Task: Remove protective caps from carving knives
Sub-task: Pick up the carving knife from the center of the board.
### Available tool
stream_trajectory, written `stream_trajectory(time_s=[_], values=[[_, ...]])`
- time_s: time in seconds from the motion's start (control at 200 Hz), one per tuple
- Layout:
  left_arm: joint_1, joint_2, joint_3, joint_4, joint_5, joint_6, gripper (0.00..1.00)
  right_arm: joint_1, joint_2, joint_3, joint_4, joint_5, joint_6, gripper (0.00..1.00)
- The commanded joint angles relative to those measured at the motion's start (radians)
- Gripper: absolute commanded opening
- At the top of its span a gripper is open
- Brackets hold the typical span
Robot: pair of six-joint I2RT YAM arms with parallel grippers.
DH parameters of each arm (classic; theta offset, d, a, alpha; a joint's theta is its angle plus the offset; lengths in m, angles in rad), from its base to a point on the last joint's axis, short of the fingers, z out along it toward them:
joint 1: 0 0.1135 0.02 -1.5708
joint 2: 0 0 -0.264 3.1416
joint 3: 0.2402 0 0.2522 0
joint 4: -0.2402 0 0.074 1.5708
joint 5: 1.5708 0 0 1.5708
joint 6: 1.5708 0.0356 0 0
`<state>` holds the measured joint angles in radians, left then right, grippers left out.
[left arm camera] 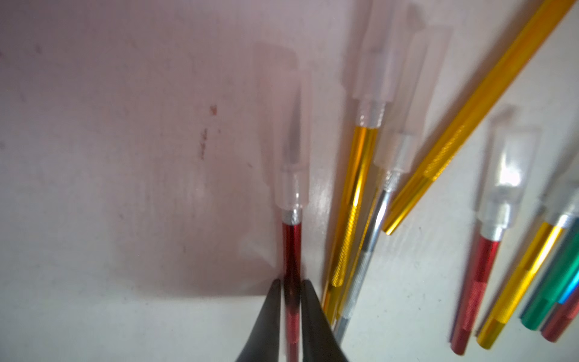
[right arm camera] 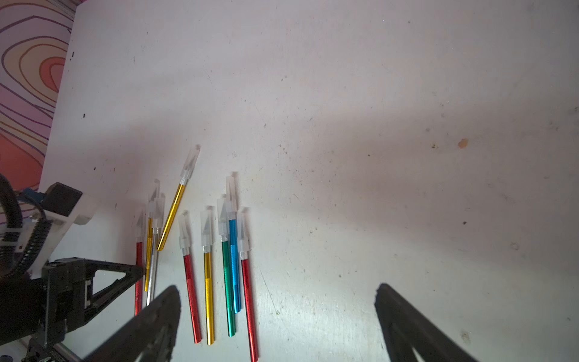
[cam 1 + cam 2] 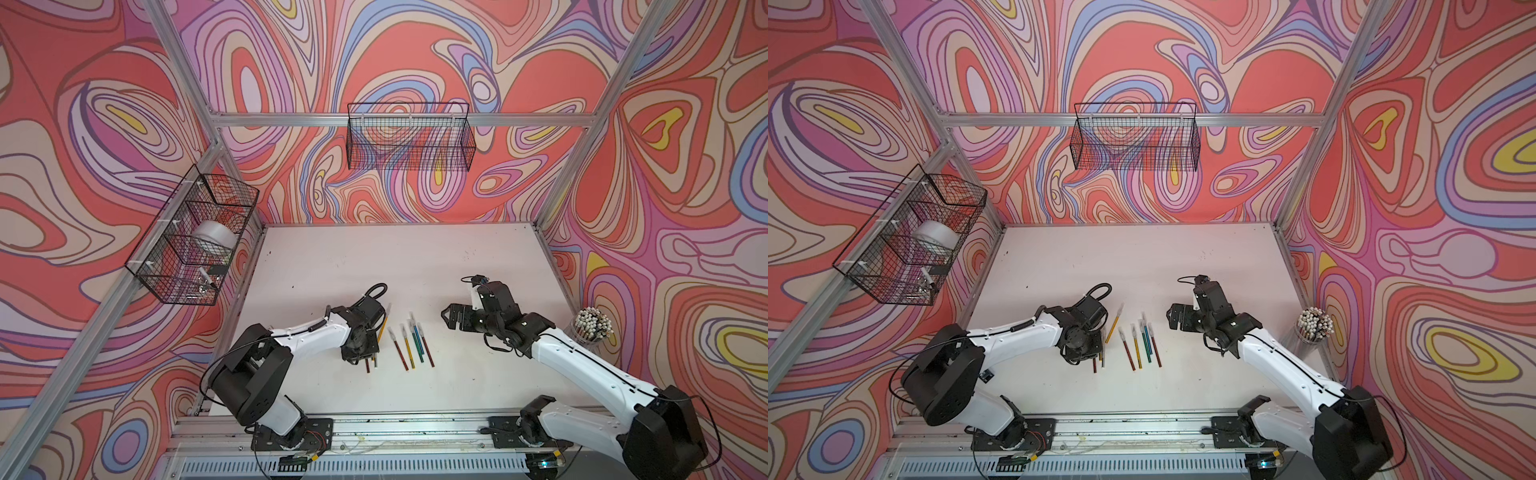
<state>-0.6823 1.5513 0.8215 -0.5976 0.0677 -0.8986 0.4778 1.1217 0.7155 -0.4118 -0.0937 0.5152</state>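
My left gripper (image 1: 291, 283) has its two black tapered fingers (image 1: 269, 316) pressed against either side of a thin metallic red carving knife (image 1: 291, 247), near the middle of the handle. Its translucent whitish plastic cap (image 1: 293, 188) is on, and the grey pointed blade shows through it. Just beside it lie a capped gold-handled knife (image 1: 352, 213) and a capped silver-handled knife (image 1: 371, 247), close together along their length. A second gold handle (image 1: 470, 106) slants away from them. Farther off on the white tabletop (image 1: 109, 219), a cluster of red, gold, green and blue knives (image 1: 520, 282) lies close together.
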Motion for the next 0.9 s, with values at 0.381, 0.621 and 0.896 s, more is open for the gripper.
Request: stream_trajectory(time_s=[0.381,0.621,0.896], values=[[-0.023,0.052,0.018,-0.094,-0.088,0.02,0.13,0.005,-0.033,-0.014,0.004,0.014,0.004,0.98],[-0.026,-0.014,0.023,-0.084,-0.095,0.058,0.08,0.005,-0.033,-0.02,0.059,-0.078,0.047,0.98],[-0.026,-0.136,0.061,-0.08,-0.023,0.176,0.09,0.005,-0.019,-0.027,0.174,-0.241,0.208,0.91]])
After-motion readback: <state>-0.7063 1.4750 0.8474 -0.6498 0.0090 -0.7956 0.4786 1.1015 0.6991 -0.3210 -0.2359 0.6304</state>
